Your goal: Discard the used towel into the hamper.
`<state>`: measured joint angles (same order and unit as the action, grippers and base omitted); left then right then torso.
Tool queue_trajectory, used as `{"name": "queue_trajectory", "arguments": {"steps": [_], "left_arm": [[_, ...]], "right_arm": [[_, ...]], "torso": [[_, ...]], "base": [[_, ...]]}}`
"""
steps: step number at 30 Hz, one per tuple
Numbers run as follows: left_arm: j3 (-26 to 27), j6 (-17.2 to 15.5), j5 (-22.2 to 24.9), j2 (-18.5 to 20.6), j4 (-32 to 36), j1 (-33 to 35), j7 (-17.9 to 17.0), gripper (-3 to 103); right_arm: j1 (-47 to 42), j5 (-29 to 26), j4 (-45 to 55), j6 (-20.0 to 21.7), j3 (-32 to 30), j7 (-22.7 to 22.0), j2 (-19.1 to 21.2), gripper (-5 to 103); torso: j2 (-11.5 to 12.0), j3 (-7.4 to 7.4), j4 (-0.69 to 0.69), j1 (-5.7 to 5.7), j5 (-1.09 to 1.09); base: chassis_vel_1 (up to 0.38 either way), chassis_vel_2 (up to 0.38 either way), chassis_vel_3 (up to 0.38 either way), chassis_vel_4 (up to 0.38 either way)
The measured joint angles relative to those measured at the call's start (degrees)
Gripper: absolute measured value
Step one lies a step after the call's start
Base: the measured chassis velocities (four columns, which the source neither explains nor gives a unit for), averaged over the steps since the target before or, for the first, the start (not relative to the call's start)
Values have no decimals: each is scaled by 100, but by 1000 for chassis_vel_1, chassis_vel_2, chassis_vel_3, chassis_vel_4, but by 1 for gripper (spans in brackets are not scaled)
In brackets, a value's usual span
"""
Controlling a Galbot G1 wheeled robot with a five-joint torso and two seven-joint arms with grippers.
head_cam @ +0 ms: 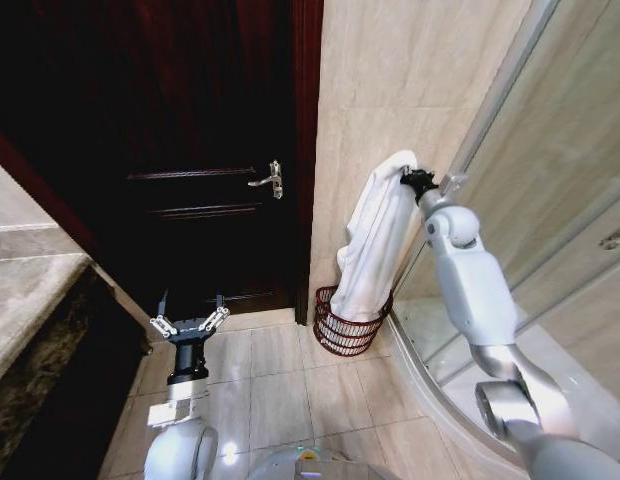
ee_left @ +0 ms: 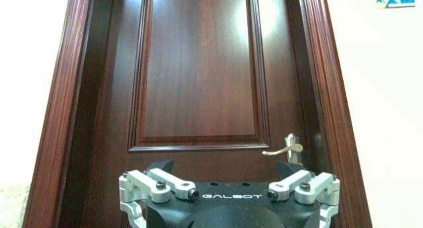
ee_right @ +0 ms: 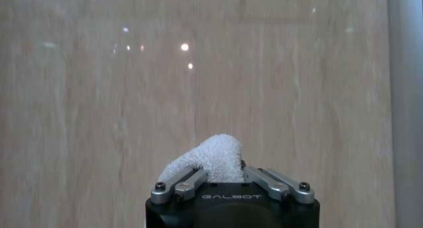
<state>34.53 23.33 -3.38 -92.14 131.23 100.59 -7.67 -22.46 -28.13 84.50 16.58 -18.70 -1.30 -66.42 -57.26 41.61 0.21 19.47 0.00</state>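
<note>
right gripper pinching towel above hamper, left gripper spread

Right claw raised against the tiled wall, clamped on the top of a white towel. Towel hanging straight down, lower end inside the hamper on the floor. Left claw low before the dark door, fingers spread, holding nothing.

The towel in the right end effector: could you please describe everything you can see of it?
The towel is white, soft terry-like cloth, hanging in long folds against the beige tiled wall. The right end effector pinches its top edge, a bunched tuft poking out between the fingers. Its lower end drapes down into the reddish-brown openwork hamper on the floor.
</note>
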Motion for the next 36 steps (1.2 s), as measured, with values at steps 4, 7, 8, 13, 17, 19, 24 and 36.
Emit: {"name": "queue_trajectory", "arguments": {"steps": [4,7,8,13,17,19,24,36], "left_arm": [[19,53,7,0,-1,47,0,100],[21,71,13,0,-1,55,0,100],[22,74,15,0,-1,57,1,100],[28,79,30,0,-8,58,6,100],[33,79,45,0,-18,53,7,100],[35,79,48,0,-25,48,8,100],[27,65,57,0,-71,-4,12,100],[20,49,156,0,-195,-82,72,100]], "right_arm": [[-228,22,9,-43,-6,7,-33,8],[-312,-12,89,-43,0,7,-67,8],[-338,-21,123,-44,7,7,-87,8],[-371,-150,245,-49,80,-35,-222,8],[-357,-338,381,9,152,-207,-317,8],[-343,-503,495,108,184,-359,-353,8],[-244,-907,860,499,235,-1109,-395,8],[-917,-812,451,691,114,-1446,-425,8]], "torso": [[143,-81,-1,-62,0],[211,-118,-1,-92,0],[241,-134,-1,-107,-1],[388,-213,0,-175,-1],[484,-268,0,-214,0],[531,-295,1,-234,0],[673,-376,1,-299,-2],[995,-557,-2,-438,-1]], "base": [[0,0,0,0],[0,0,0,0],[0,0,0,0],[0,0,0,0],[0,0,0,0],[0,0,0,0],[0,0,0,0],[0,0,0,0]]}}
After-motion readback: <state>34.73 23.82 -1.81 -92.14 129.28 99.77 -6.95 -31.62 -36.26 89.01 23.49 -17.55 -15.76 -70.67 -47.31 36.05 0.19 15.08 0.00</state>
